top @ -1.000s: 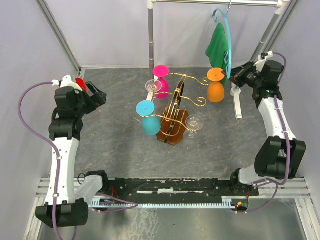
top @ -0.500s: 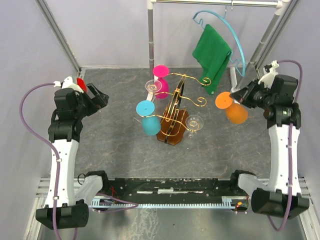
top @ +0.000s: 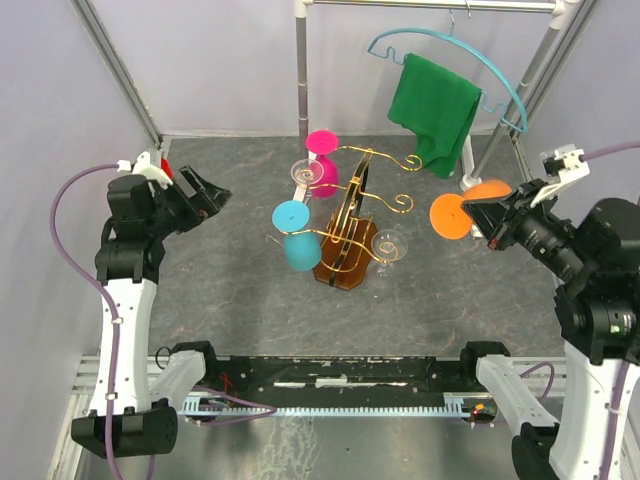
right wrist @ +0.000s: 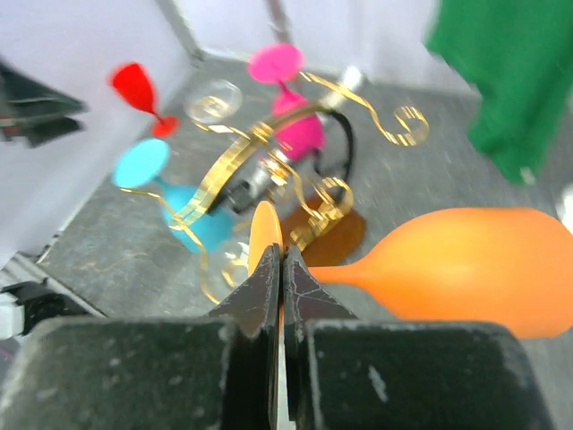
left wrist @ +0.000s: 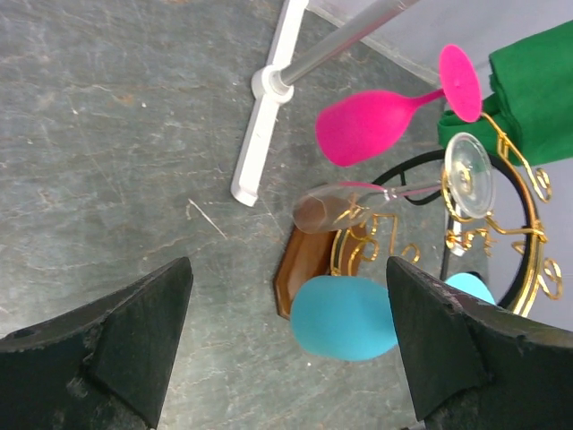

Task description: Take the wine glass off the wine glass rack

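Observation:
The wine glass rack (top: 345, 268), a brown wooden base with gold wire arms, stands mid-table. An orange wine glass (top: 451, 216) hangs in the air to its right, clear of the wires, with my right gripper (top: 478, 214) shut on its foot disc. In the right wrist view the fingertips (right wrist: 294, 273) pinch the orange foot (right wrist: 266, 235), and the bowl (right wrist: 474, 269) points right. Pink (top: 322, 160), blue (top: 297, 240) and two clear glasses (top: 388, 245) hang on the rack. My left gripper (top: 207, 190) is open at the far left, facing the blue glass (left wrist: 345, 318).
A grey clothes rail (top: 301, 70) stands at the back, its white foot (left wrist: 260, 134) on the floor. A green towel (top: 435, 105) hangs from a blue hanger (top: 470, 55) above the right rear. A red object (top: 163, 168) sits beside the left wrist.
My right arm has pulled the orange glass off the rack's right rear arm, rightward and toward the front. The hanger and towel have swung. The left gripper has shifted slightly.

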Motion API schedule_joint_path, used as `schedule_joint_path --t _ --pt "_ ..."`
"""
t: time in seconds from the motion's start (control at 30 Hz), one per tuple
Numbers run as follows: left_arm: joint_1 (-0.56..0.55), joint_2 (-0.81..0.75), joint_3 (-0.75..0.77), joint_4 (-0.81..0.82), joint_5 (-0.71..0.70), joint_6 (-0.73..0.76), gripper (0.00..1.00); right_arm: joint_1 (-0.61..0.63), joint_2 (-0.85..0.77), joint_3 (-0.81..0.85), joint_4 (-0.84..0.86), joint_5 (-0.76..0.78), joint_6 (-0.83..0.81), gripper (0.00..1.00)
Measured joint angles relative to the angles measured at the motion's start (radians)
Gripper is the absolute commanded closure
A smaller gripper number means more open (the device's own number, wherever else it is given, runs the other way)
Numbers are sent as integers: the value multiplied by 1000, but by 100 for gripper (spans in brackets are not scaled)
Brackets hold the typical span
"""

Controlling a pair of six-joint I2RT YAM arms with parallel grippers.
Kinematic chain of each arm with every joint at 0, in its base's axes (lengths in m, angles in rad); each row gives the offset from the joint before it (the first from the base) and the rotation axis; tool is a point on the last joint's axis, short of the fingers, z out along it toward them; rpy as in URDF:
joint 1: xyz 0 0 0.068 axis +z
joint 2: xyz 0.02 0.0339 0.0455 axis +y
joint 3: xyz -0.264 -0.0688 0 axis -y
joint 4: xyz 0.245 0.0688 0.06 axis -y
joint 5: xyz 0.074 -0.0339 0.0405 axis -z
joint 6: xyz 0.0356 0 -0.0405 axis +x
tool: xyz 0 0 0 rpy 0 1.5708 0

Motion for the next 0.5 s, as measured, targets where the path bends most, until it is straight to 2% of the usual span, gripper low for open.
schedule_joint_path --t 0.1,0.23,0.3,0.43,0.5 --pt "0 0 7 3 39 -39 7 21 -14 17 138 -127 21 99" --pt "0 1 26 30 120 -116 9 50 23 -3 454 -294 140 98" --pt "0 3 38 54 162 -166 9 74 63 -5 558 -339 177 99" --pt "0 19 67 103 227 -256 8 219 207 85 615 -367 150 99" --pt "0 28 77 135 248 -298 8 338 306 182 554 -340 71 99"
